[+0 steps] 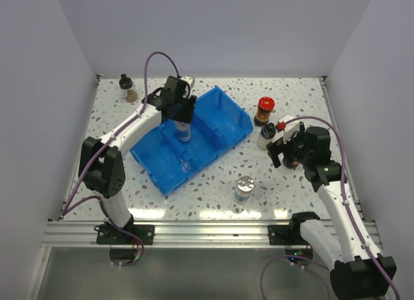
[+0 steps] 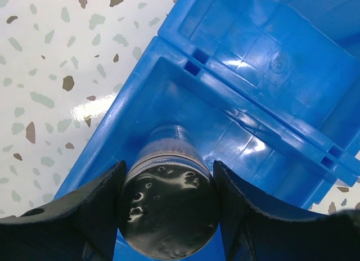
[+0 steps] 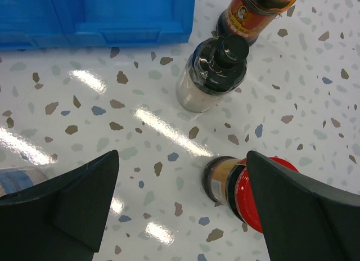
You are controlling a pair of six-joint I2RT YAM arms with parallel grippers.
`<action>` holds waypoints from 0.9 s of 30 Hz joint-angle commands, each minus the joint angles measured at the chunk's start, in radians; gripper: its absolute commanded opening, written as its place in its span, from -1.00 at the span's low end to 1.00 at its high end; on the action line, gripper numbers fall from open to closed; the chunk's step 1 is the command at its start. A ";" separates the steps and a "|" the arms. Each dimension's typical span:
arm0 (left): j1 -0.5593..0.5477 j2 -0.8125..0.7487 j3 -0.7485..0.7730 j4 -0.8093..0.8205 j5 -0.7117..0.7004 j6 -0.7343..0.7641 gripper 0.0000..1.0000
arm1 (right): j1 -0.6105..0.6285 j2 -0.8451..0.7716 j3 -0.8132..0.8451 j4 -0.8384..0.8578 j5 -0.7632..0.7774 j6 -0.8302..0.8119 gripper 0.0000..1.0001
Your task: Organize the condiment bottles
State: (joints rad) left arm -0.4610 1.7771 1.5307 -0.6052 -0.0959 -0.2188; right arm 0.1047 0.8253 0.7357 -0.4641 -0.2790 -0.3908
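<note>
Silver-capped clear shaker bottle [image 2: 169,210] is gripped upright by left jaws inside blue plastic bin [image 2: 270,64]; should be seated flat before release. Right jaws are spread wide, empty.

I get bright, even light from overhead in the top view. The table [image 1: 272,183] throws white glare patches along its near edge, and shadows are soft and short. On the left wrist view the blue bin [image 2: 270,58] gleams with highlights, while the bottle [image 2: 169,207] close to the lens shows a dark, slightly soft cap. On the right wrist view glare streaks cross the tabletop, and the fingers [image 3: 62,210] are featureless black.
</note>
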 commanded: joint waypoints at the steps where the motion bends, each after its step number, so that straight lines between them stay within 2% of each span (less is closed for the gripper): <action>1: -0.004 -0.005 -0.001 0.128 -0.039 0.025 -0.93 | 0.004 0.001 0.028 -0.001 0.011 -0.017 0.97; 3: -0.005 -0.001 -0.006 0.137 -0.050 0.027 -0.88 | 0.004 0.001 0.028 0.001 0.011 -0.017 0.97; 6: -0.004 0.005 -0.014 0.147 -0.056 0.029 -0.65 | 0.004 0.001 0.028 -0.001 0.012 -0.019 0.97; 9: -0.005 0.004 -0.026 0.159 -0.056 0.027 -0.33 | 0.003 0.001 0.028 -0.002 0.012 -0.019 0.97; 13: -0.004 -0.011 -0.037 0.163 -0.057 0.025 0.41 | 0.003 0.002 0.030 -0.005 0.009 -0.020 0.97; 15: -0.005 -0.024 -0.040 0.160 -0.064 0.027 0.67 | 0.004 0.003 0.030 -0.008 0.003 -0.023 0.97; 19: -0.005 -0.067 -0.056 0.166 -0.056 0.027 0.89 | 0.003 0.002 0.031 -0.019 -0.032 -0.033 0.97; 22: -0.005 -0.122 -0.076 0.182 -0.039 0.027 0.93 | 0.004 -0.011 0.033 -0.031 -0.071 -0.051 0.97; 25: -0.004 -0.209 -0.113 0.196 -0.037 0.029 0.96 | 0.004 -0.032 0.028 -0.045 -0.166 -0.078 0.97; 27: -0.004 -0.299 -0.135 0.205 -0.048 0.035 0.99 | 0.003 -0.040 0.033 -0.085 -0.288 -0.146 0.97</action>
State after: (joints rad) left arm -0.4610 1.6253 1.4113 -0.4759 -0.1375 -0.1978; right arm 0.1047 0.8135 0.7357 -0.5011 -0.3954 -0.4484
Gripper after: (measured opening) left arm 0.987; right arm 0.986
